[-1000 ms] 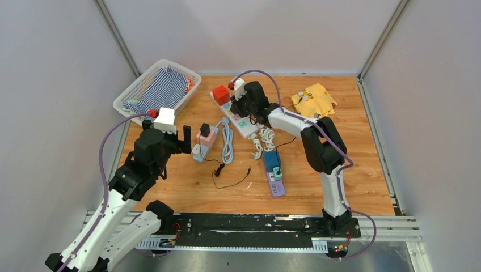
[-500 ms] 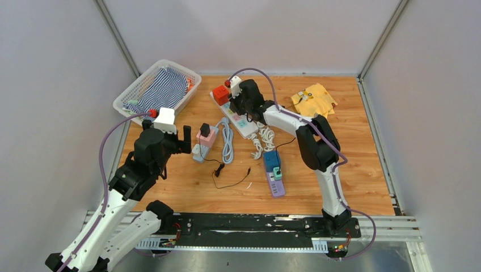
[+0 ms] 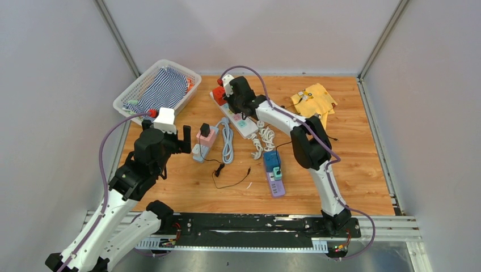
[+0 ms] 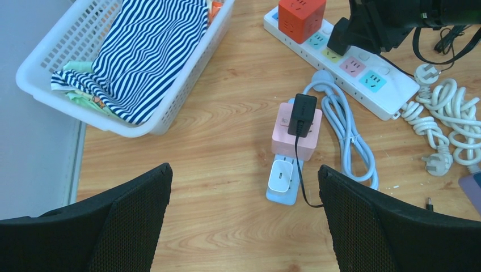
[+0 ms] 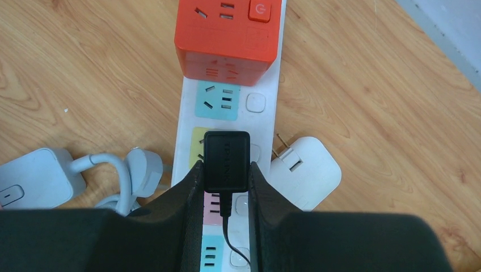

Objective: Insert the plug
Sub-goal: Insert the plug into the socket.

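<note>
**Right arm has carried the plug up the strip**

From above, your right claw (image 3: 237, 106) has slid along the white power strip (image 3: 248, 127) toward the red cube (image 3: 218, 96); your left arm has not stirred. In the left wrist view, your left claw (image 4: 244, 170) gapes wide and holds nothing, hovering left of the pink cube (image 4: 283, 133) on the counter (image 4: 227, 226). In the right wrist view, the right claw pinches the black plug (image 5: 226, 161) over the yellow socket (image 5: 198, 144); whether the prongs are in, I cannot tell; pressing down looks like your next move.

Black plug adapter (image 5: 226, 161) pinched between right gripper (image 5: 225, 187) fingers, over white power strip's (image 5: 271, 95) yellow socket, orange cube (image 5: 227, 35) beyond
</note>
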Robot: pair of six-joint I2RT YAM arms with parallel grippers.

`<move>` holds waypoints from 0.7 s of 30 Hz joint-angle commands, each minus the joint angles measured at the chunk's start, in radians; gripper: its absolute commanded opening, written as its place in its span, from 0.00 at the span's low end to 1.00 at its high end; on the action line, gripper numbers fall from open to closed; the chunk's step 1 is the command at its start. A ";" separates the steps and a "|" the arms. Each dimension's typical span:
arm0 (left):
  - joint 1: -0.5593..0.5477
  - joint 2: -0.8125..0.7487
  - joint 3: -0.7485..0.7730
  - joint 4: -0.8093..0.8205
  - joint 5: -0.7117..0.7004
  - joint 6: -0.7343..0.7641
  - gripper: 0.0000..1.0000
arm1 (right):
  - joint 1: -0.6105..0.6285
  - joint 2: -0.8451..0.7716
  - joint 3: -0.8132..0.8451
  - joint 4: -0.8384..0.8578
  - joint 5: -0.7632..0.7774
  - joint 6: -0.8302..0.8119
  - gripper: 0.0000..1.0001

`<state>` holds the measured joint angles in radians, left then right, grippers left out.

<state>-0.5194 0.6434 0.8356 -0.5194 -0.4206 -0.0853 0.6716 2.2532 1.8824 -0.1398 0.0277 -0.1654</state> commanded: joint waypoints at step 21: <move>-0.003 0.003 -0.013 0.000 -0.027 0.004 1.00 | 0.011 0.211 0.078 -0.275 -0.012 0.079 0.00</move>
<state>-0.5194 0.6441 0.8352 -0.5198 -0.4309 -0.0849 0.6735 2.3360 2.0048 -0.2546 0.0471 -0.1001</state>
